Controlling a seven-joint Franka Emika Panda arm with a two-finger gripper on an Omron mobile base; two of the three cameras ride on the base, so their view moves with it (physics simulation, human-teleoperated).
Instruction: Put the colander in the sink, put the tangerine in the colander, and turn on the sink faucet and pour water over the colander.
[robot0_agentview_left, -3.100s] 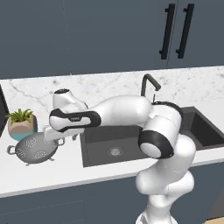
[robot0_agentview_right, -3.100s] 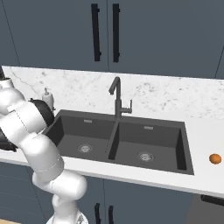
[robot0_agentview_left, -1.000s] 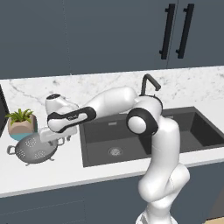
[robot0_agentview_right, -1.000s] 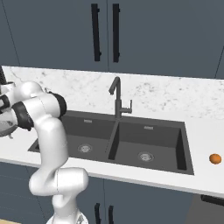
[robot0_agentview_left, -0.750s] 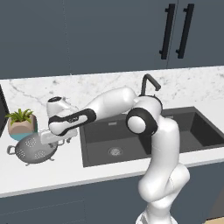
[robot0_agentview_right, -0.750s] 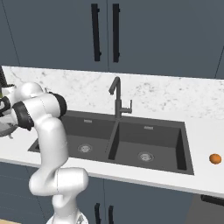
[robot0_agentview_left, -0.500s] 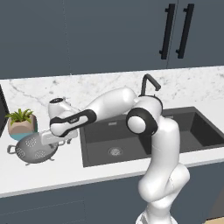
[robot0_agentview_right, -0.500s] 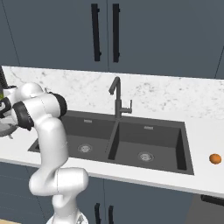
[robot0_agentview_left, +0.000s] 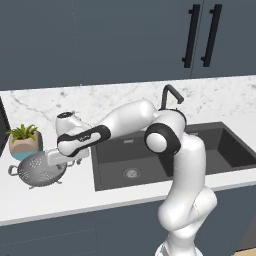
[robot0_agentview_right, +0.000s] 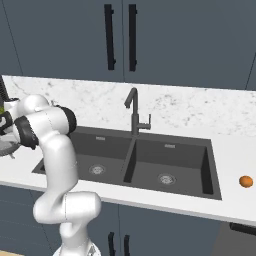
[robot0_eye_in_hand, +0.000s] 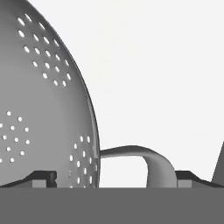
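Observation:
The colander (robot0_agentview_left: 36, 168), a grey metal bowl dotted with holes, stands on the white counter left of the sink (robot0_agentview_left: 112, 150). My gripper (robot0_agentview_left: 54, 159) is open at the colander's right rim. In the hand view the colander's bowl (robot0_eye_in_hand: 39, 105) looms at the left and its loop handle (robot0_eye_in_hand: 142, 156) lies between my fingertips (robot0_eye_in_hand: 43, 177), which do not press on it. The tangerine (robot0_agentview_right: 245, 181) rests on the counter right of the sink (robot0_agentview_right: 190, 165). The dark sink faucet (robot0_agentview_right: 133, 112) stands behind the basins, with no water running.
A potted plant (robot0_agentview_left: 24, 140) stands just behind the colander, close to my hand. The counter's front edge runs just in front of the colander. Dark cabinet doors with black handles (robot0_agentview_left: 200, 35) hang above the counter.
My hand has dropped a little lower and closer to the colander's rim. The jaws have stayed open, and the colander has not moved.

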